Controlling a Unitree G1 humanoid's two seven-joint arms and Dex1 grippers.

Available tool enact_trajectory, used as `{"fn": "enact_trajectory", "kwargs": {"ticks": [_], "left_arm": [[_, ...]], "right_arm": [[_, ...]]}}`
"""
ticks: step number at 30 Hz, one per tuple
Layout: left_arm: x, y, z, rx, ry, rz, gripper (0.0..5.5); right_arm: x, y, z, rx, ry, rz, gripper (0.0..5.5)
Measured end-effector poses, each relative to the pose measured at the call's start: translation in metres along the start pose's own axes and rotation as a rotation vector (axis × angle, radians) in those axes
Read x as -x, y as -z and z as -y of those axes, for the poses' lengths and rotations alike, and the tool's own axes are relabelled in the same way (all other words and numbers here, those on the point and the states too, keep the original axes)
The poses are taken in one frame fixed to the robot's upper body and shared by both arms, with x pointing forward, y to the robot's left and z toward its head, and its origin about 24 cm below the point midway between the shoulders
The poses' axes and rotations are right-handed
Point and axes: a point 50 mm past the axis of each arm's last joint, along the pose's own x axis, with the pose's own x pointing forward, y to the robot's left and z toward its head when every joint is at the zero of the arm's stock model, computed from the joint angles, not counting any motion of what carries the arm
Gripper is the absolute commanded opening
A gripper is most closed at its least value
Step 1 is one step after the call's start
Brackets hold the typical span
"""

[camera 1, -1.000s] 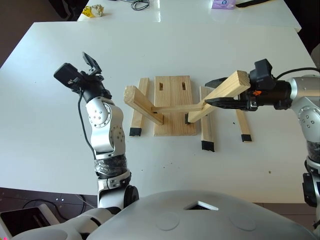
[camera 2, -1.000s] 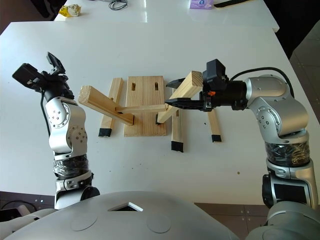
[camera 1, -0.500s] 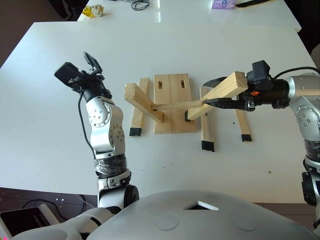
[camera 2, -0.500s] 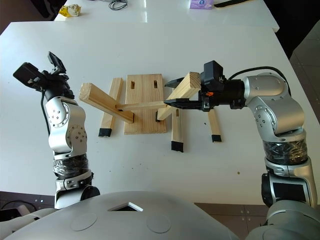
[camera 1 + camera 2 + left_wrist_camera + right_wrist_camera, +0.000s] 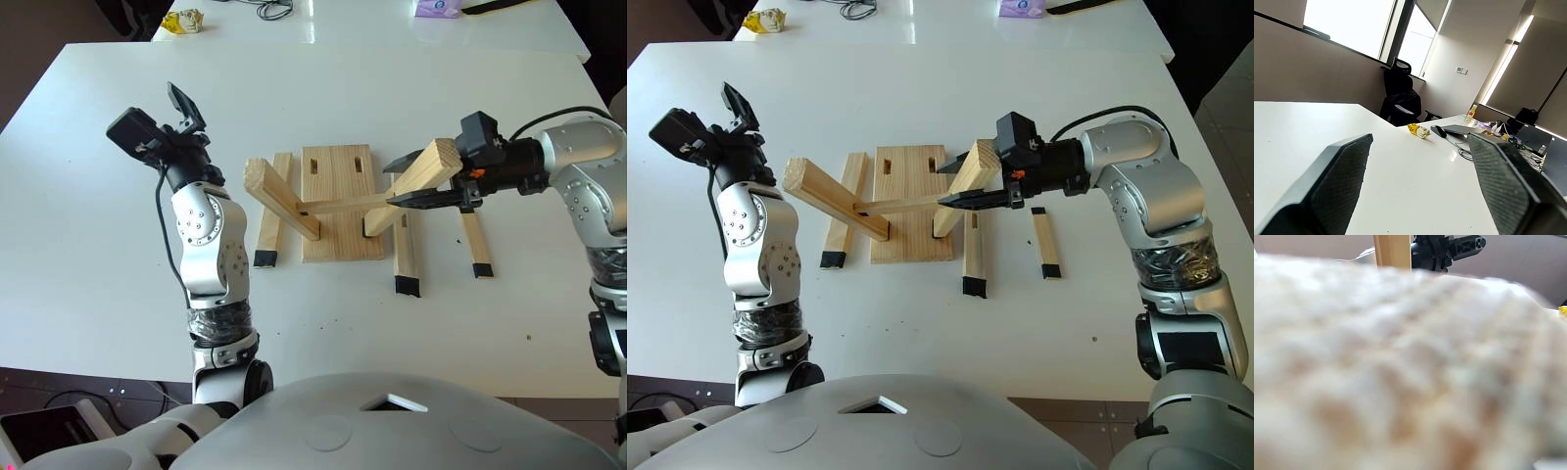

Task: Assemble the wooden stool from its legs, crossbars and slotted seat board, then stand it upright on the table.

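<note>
My right gripper point(image 5: 401, 183) is shut on one leg point(image 5: 423, 176) of a half-built frame: two legs joined by a crossbar point(image 5: 338, 206). It steadies the frame, which stands on the slotted seat board point(image 5: 339, 237), which lies flat on the table. The frame's other leg point(image 5: 280, 200) stands on the board's front left part. Three loose legs with black feet lie on the table: one left of the board point(image 5: 268, 233), two to its right point(image 5: 404, 257) point(image 5: 475, 240). My left gripper point(image 5: 1418, 181) is open and empty, raised well left of the parts point(image 5: 176, 117).
The white table point(image 5: 118, 255) has free room in front and to the left. A second table behind holds a yellow object point(image 5: 182, 20), cables and a purple packet point(image 5: 436, 8). In the right wrist view the frame's far leg point(image 5: 1392, 249) shows past blurred wood.
My right gripper has moved left with the leg it holds, bringing the top of that leg closer over the board. The left gripper has tipped slightly upward.
</note>
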Motion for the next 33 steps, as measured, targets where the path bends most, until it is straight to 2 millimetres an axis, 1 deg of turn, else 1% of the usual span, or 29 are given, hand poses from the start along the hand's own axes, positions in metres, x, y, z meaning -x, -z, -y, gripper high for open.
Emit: {"fn": "enact_trajectory", "kwargs": {"ticks": [9,12,15,19,21,29,33], "left_arm": [[0.002,-0.004,0.006,0.013,0.023,0.015,3.57],[0.005,-0.007,0.019,0.022,0.077,0.015,3.57],[0.008,-0.007,0.031,0.025,0.131,0.011,3.57],[0.009,-0.006,0.035,0.009,0.146,0.011,3.57],[0.012,-0.006,0.043,0.002,0.175,0.015,3.57],[0.011,-0.002,0.042,-0.014,0.159,0.014,3.57],[0.010,0.004,0.041,-0.015,0.153,0.007,3.57]], "right_arm": [[-0.003,0.003,-0.005,0.061,0.005,-0.002,2.04],[-0.004,0.002,-0.007,0.071,0.010,-0.013,2.04],[-0.006,-0.002,-0.004,0.055,0.012,-0.035,2.04],[-0.010,-0.009,0.002,0.016,0.042,-0.099,2.04],[-0.014,-0.013,0.004,-0.001,0.062,-0.118,2.04],[-0.017,-0.025,0.004,-0.013,0.061,-0.184,2.04],[-0.017,-0.029,0.004,-0.018,0.063,-0.202,2.04]]}}
